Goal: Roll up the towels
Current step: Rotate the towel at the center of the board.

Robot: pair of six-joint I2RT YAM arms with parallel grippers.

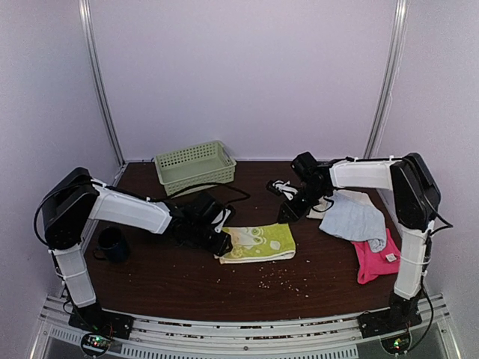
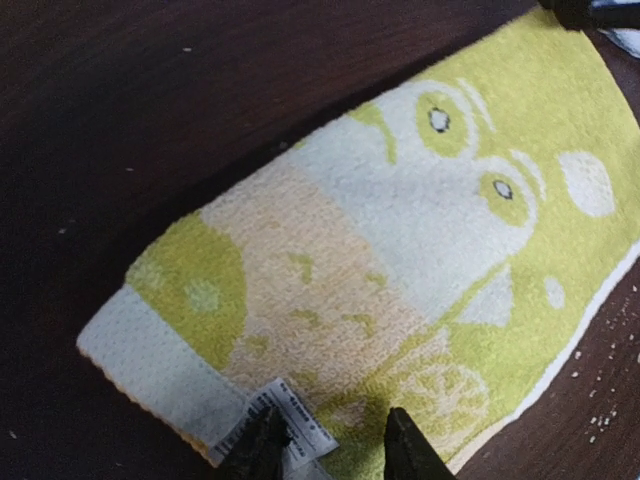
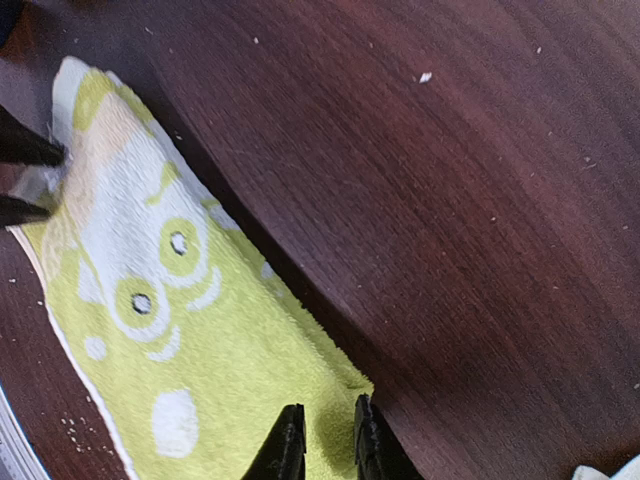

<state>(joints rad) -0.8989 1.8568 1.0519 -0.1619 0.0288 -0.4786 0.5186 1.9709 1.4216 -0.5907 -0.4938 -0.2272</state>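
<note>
Lime-green towel [image 1: 258, 243]: lies flat and unrolled on the table [image 1: 150, 284], about midway between its left and right edges and somewhat nearer the near edge than the far one.
Long axis: runs from the left edge toward the right edge, so a roll has to travel from one short end to the other.
My left gripper [image 2: 335, 450]: at the towel's left short end, just beside the white tag [image 2: 285, 425]. The fingers are part-way apart with the hem between them, and I cannot tell whether they pinch it or only straddle it.
My right gripper [image 3: 325, 445]: low over the towel's far right corner, fingers a narrow slit apart, nothing clamped that I can see.
Nearer arm: each sits at one end. I judge the left better placed to start rolling toward the right edge.
Waiting towels: the pink towel [image 1: 370, 258], then the light blue towel [image 1: 355, 217] farther back. Both are near the right edge, close to my right arm.
Basket [image 1: 194, 164]: at the far edge, left of centre, well apart from the towel.
</note>
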